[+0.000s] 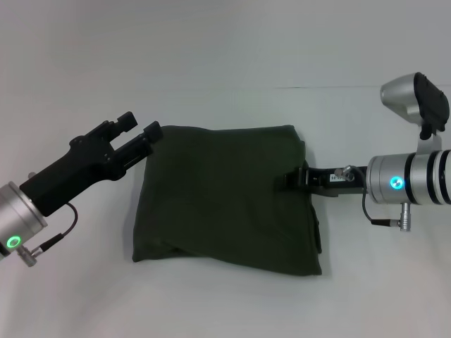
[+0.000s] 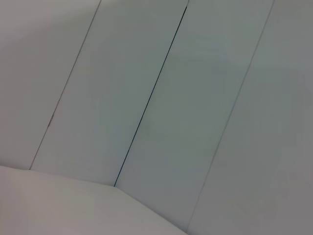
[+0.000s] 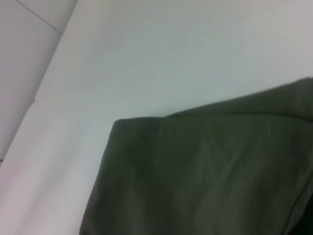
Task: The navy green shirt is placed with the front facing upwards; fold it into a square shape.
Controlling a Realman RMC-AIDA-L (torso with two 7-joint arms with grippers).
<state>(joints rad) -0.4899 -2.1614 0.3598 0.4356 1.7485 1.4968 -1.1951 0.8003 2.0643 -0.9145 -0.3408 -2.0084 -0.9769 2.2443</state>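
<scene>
Olive-green T-shirt (image 1: 225,201), folded near-square at mid-table (image 1: 211,56): our left gripper (image 1: 141,134), fingers parted and empty, sits off its far-left corner; right gripper (image 1: 299,179) at the right edge, fingers closing; we would smooth edges flush before withdrawing.

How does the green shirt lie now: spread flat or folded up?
Folded. The navy green shirt lies as a compact, roughly square bundle on the white table, no sleeves or lettering showing, with layered edges at its right side.
</scene>
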